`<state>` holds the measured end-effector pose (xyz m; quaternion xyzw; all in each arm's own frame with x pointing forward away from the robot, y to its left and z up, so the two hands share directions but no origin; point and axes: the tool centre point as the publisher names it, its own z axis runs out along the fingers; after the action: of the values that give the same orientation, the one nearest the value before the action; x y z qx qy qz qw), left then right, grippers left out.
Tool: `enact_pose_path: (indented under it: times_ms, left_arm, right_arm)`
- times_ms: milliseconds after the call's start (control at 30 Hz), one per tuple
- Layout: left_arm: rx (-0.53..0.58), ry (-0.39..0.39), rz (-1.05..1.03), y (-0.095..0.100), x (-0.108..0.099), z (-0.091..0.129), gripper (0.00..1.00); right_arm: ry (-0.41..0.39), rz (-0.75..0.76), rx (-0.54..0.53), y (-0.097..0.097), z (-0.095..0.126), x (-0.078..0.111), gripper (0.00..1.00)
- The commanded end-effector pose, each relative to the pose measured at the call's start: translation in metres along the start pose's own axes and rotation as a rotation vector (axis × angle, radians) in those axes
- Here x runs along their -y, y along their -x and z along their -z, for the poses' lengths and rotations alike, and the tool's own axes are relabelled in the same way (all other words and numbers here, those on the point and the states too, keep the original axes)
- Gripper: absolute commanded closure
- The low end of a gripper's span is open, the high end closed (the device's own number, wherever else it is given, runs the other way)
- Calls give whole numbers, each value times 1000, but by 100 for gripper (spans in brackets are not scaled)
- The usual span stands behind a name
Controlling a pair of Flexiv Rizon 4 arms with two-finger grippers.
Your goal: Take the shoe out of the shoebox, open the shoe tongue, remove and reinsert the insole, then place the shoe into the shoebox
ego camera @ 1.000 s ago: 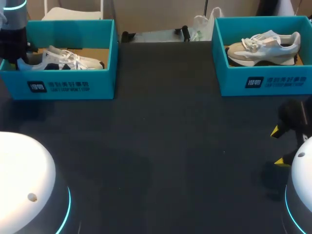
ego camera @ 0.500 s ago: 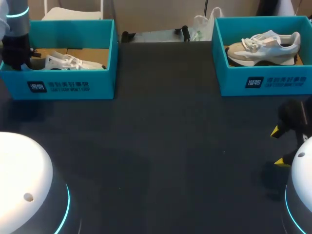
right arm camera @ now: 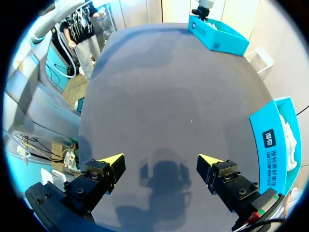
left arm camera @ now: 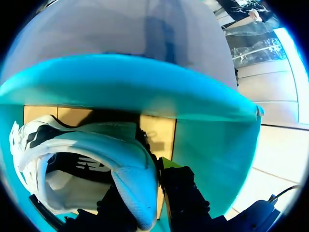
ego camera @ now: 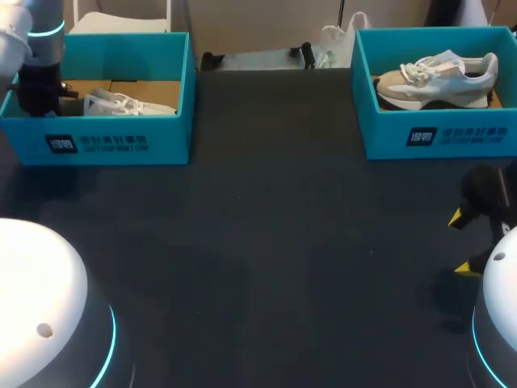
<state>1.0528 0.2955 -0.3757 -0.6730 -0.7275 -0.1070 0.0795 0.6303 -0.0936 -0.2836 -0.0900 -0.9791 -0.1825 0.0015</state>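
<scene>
A white shoe with dark trim (ego camera: 121,103) lies low in the left teal shoebox (ego camera: 121,141), mostly hidden behind its front wall. My left gripper (ego camera: 38,95) reaches into that box at the shoe's heel end. In the left wrist view the left gripper (left arm camera: 149,193) is shut on the shoe's (left arm camera: 96,150) heel collar, with the box wall (left arm camera: 145,92) ahead of it. My right gripper (ego camera: 462,242) hangs open near the table's right edge, holding nothing. Its yellow-tipped fingers stand wide apart over bare table in the right wrist view (right arm camera: 159,162).
A second teal shoebox (ego camera: 436,137) at the back right holds a beige and white shoe (ego camera: 436,77). That box (right arm camera: 273,140) is beside my right gripper. The dark tabletop (ego camera: 275,242) spreads between the two boxes.
My left arm has shifted right and down, and the shoe it holds has sunk lower into the left box. The right arm has not moved.
</scene>
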Motion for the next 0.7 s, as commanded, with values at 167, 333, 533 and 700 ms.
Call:
enact_pose_path:
  times_ms: [167, 333, 533, 700]
  left_arm:
    - [14, 4, -24, 3, 0, -8, 87]
    - [37, 8, -24, 1, 1, -5, 68]
    - [76, 18, -33, 1, 1, 11, 53]
    - [124, 14, -42, 2, -1, 30, 23]
  right_arm:
    - [-2, 0, 2, -1, 0, 0, 0]
    - [-2, 0, 2, -1, 0, 0, 0]
    - [-2, 0, 2, -1, 0, 0, 0]
    - [-2, 0, 2, -1, 0, 0, 0]
